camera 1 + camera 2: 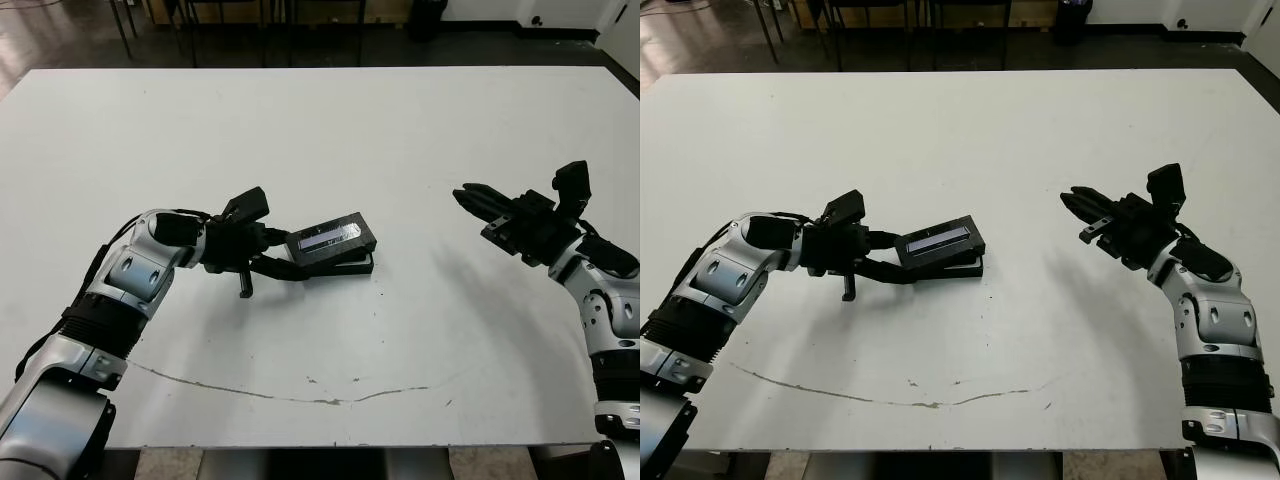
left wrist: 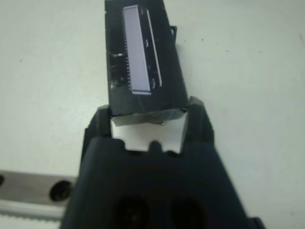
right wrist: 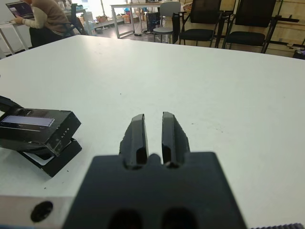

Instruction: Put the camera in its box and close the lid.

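The lid (image 1: 331, 238), black with a pale strip on top, lies tilted over the box (image 1: 356, 265) near the table's middle, its left end raised. My left gripper (image 1: 283, 256) is shut on that left end. In the left wrist view the fingers (image 2: 198, 119) flank the lid (image 2: 143, 62) at its short edge. Of the box, only a black edge and a bit of white lining (image 3: 43, 161) show under the lid. The camera is hidden. My right gripper (image 1: 468, 197) hovers well to the right of the box, fingers (image 3: 138, 133) together and holding nothing.
A thin dark scuff line (image 1: 300, 396) runs across the white table (image 1: 320, 130) near its front edge. Beyond the far edge stand chairs (image 3: 205, 21) and a seated person (image 3: 45, 19). Bare table lies between the box and my right gripper.
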